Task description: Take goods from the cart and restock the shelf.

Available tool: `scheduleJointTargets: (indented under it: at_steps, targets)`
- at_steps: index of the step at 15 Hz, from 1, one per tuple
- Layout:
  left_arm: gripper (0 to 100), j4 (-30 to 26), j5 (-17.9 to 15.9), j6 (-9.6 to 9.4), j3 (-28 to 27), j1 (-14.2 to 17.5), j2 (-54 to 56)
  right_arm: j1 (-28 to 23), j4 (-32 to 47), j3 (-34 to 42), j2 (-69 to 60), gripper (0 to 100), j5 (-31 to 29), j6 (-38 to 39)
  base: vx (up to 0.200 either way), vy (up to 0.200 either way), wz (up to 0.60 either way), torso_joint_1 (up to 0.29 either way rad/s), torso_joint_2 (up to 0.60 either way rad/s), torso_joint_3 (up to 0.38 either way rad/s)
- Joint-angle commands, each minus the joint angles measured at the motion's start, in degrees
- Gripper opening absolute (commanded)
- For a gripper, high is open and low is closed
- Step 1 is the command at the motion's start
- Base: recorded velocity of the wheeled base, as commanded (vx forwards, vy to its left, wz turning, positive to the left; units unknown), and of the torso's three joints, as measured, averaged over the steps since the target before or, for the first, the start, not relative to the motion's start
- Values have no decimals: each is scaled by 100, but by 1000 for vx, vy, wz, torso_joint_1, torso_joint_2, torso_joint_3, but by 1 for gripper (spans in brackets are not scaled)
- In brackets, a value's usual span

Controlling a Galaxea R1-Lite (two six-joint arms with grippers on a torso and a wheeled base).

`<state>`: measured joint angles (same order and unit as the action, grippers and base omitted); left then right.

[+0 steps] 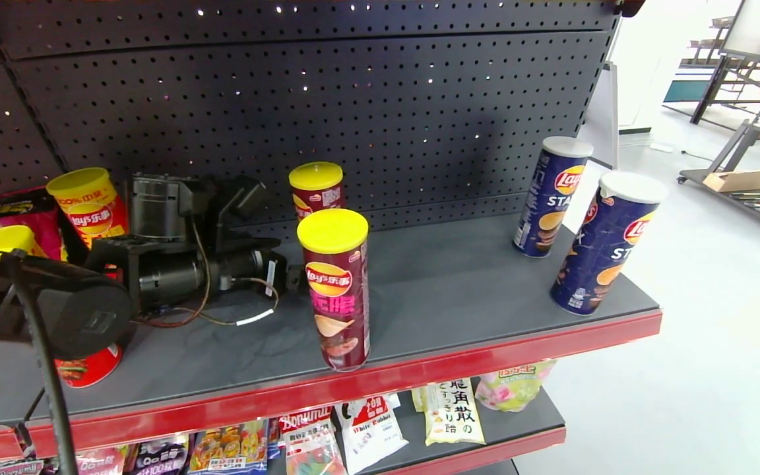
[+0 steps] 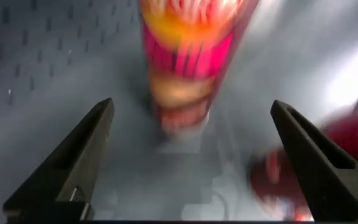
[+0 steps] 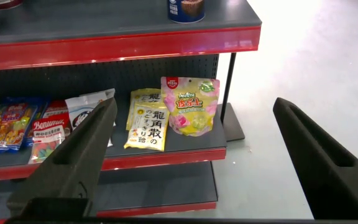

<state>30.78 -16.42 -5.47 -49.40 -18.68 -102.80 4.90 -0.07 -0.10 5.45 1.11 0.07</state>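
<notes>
**Maroon chip can** [image 1: 335, 290], yellow-lidded, stands upright on the shelf [image 1: 459, 297]. The shelf's red lip is just in front of the can. The left end effector [image 2: 192, 106] is just beside it, spread wide and empty. The right end effector [image 3: 194, 102] is likewise spread and empty. The can is probably light, stiff, smooth and easily tipped, so grip it mid-body.

Bright light washes the floor [image 1: 716, 297] on your right nearly white, while the pegboard [image 1: 287, 99] sits dim, pinpricks of light showing through its holes. In your left wrist view the red can [image 2: 188, 68] is smeared with blur.
</notes>
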Motion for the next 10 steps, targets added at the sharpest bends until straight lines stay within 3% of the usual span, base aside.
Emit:
scheduleJointTargets:
  at_steps: [1, 3, 6, 10]
  targets:
    - [100, 7, 34, -6, 571, 110, 454, 2, -1, 10, 0, 100, 3, 1, 0, 0, 0, 0, 0, 0]
    - [100, -2, 122, -33, 1169, 163, 841, 2, -1, 1, 9, 100, 3, 1, 0, 0, 0, 0, 0, 0]
    - [100, -116, 579, -147, 2356, 180, 2036, 2, -1, 1, 9, 100, 3, 1, 0, 0, 0, 0, 0, 0]
    - [100, -485, 930, -147, 2997, 259, 4313, 2, -1, 1, 9, 100, 3, 1, 0, 0, 0, 0, 0, 0]
